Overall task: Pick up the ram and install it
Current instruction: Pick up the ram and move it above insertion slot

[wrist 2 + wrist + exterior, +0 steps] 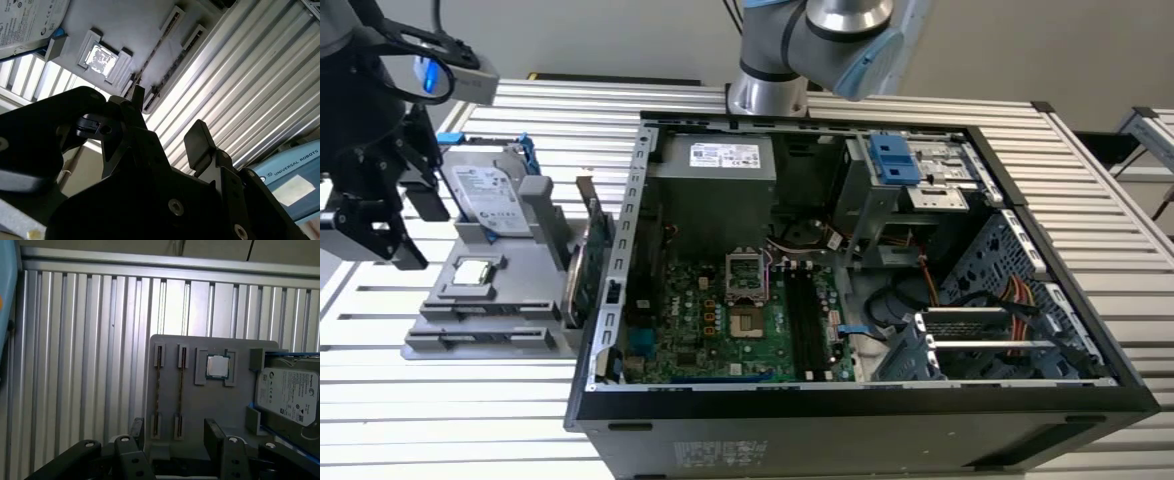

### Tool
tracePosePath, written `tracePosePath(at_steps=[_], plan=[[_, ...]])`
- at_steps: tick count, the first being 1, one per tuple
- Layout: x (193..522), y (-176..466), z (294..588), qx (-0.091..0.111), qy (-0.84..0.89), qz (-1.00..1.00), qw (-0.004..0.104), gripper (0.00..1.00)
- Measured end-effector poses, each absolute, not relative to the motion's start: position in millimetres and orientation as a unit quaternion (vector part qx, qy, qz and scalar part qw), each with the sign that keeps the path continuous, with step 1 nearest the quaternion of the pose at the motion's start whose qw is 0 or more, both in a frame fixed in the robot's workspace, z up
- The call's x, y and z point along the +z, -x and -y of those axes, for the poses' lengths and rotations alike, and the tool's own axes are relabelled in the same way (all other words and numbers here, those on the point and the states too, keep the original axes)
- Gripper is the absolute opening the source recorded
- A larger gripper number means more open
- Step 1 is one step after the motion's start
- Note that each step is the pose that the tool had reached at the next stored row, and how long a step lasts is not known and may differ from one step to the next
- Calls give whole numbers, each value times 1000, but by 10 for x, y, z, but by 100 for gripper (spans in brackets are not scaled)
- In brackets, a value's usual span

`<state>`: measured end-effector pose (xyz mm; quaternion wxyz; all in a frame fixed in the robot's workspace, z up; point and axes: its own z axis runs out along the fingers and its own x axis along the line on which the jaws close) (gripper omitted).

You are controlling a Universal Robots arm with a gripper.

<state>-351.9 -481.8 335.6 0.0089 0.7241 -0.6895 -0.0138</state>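
Though spread wide, the gripper [175, 432] holds nothing — above the grey holder's [200, 410] edge.
Ram [181, 390] stands edge-up in its slot; open ribbed tabletop [75, 365] alongside.

Ribbed shiny metal table [75, 365], matt grey plastic tray [200, 405], matt black claw [175, 426].

The table [454, 420] is showing silver-white all over, striped with long parallel ribs. The tray [200, 407] is showing plain grey, the chip [218, 366] is gleaming silver, and the hard drive [287, 395] is wearing a white printed label with a blue frame. The computer case [854, 430] is showing black, its board [707, 320] green, its latch [891, 158] blue. The gripper [175, 429] is showing black, the arm [834, 40] silver and pale blue.
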Motion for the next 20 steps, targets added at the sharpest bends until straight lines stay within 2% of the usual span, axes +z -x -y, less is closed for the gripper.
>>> tracePosePath(at_steps=[20], plan=[[3288,3519,4811,-13,-724,690,10,100]])
